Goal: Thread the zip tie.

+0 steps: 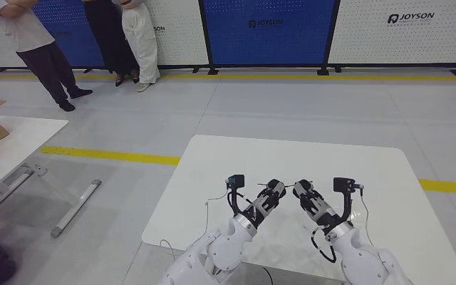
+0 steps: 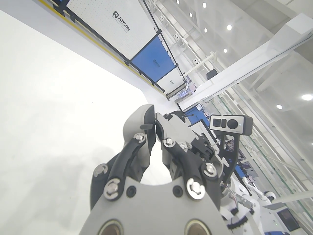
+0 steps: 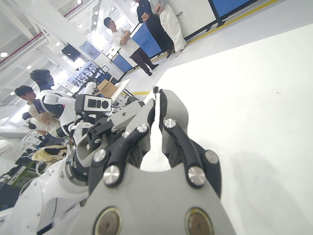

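both arms are at the lower middle of the top view, over the near part of the white tabletop, angled inward so their tips almost meet.

the left pincer is pressed together on a thin dark strip, the zip tie. its short free end pokes out past one finger toward the left of that frame, lying across the fingers rather than along them.

the right pincer is still slightly open, and closing. a small dark block sticks out just beyond its tip, in the upper middle of its frame. i take this for the tie's head.

the strap between the two grips shows in the top view as a thin dark line from one tip to the other, but i cannot tell whether it is one loop.

the next move turns on how the free end lines up with the head. in the left wrist view the right pincer's tip sits just beside the left one, on the right of the frame, while the free end points the opposite way, to the left. the slot is too small to show which way it faces. by my reading nothing is threaded yet. the left arm holds the end that must travel, and it would need turning until the strip's long axis aims into the head.
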Controlling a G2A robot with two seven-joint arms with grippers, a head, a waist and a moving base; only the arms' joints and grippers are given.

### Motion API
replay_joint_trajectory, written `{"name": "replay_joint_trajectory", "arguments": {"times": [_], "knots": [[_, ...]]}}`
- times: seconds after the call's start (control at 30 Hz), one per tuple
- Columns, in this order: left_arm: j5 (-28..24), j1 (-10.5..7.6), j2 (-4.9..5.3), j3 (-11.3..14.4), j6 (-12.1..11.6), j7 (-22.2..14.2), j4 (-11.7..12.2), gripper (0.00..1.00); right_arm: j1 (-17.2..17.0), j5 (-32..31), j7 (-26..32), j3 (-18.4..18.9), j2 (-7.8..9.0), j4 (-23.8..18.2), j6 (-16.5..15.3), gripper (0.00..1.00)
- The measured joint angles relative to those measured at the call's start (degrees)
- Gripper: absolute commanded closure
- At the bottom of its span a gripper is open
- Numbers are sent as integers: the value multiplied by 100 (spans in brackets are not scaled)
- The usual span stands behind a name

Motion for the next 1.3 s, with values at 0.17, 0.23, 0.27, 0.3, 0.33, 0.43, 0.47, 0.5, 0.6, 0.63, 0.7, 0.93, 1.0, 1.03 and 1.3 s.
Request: {"name": "replay_joint_trajectory", "arguments": {"times": [0.17,0.23,0.27,0.3,0.33,0.43,0.47,0.5,0.6,0.63,0.7,0.93,1.0,1.03,1.3], "knots": [[8,-6,-4,1,-24,3,-6,100,21,-30,34,-17,-1,14,3,100],[14,-11,-8,15,-36,-10,-10,100,32,-44,54,-34,-1,24,-14,100],[15,-13,-9,20,-38,-14,-10,100,35,-49,59,-40,-2,27,-21,100],[17,-16,-11,24,-40,-15,-9,100,38,-51,61,-44,-2,30,-26,100],[18,-18,-12,25,-40,-15,-7,100,39,-51,61,-45,-2,31,-30,100],[61,-23,-13,26,-35,-11,4,100,33,-41,52,-42,-3,28,-38,100],[78,-22,-13,29,-32,-7,8,99,28,-38,49,-39,-2,25,-40,100],[94,-19,-14,34,-30,-2,11,85,22,-38,46,-34,-1,20,-43,100],[158,-18,-14,59,-15,-38,15,52,6,-40,40,-24,1,13,-47,100],[158,-16,-16,64,-15,-39,12,33,2,-43,36,-21,1,13,-47,100],[146,-11,-19,68,-21,-33,6,33,-7,-53,22,-16,2,16,-39,100],[201,46,-11,14,-20,32,-27,56,-35,-85,-13,35,7,55,-5,100],[205,79,-6,-16,-24,58,-44,59,-39,-89,-19,48,9,64,-3,100],[205,92,-4,-27,-26,65,-50,60,-42,-89,-21,52,9,64,-3,100],[262,139,0,-42,-11,84,-66,87,-61,-128,-3,71,15,7,-21,100]]}}
